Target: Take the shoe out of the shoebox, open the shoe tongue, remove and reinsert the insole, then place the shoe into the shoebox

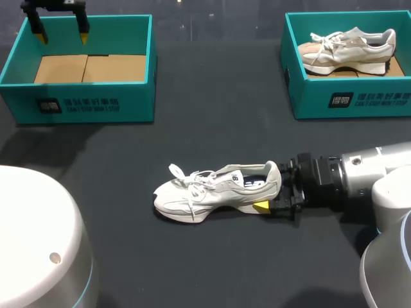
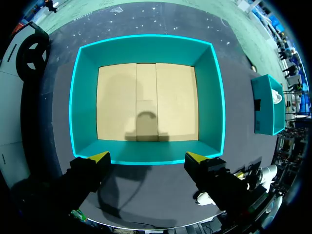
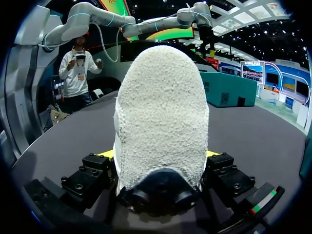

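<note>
With my right gripper (image 1: 275,192) clamped on the heel of the shoe (image 1: 215,191), upright mid-table and well apart from the empty shoebox (image 1: 77,106), I'd pin it firmly and bring my wide-open, empty left gripper (image 1: 62,37) to the tongue.

Glossy white right arm (image 1: 382,163), black wrist section (image 1: 321,181), black left tool (image 1: 62,37), 2 yellow tips (image 1: 42,38).
</note>
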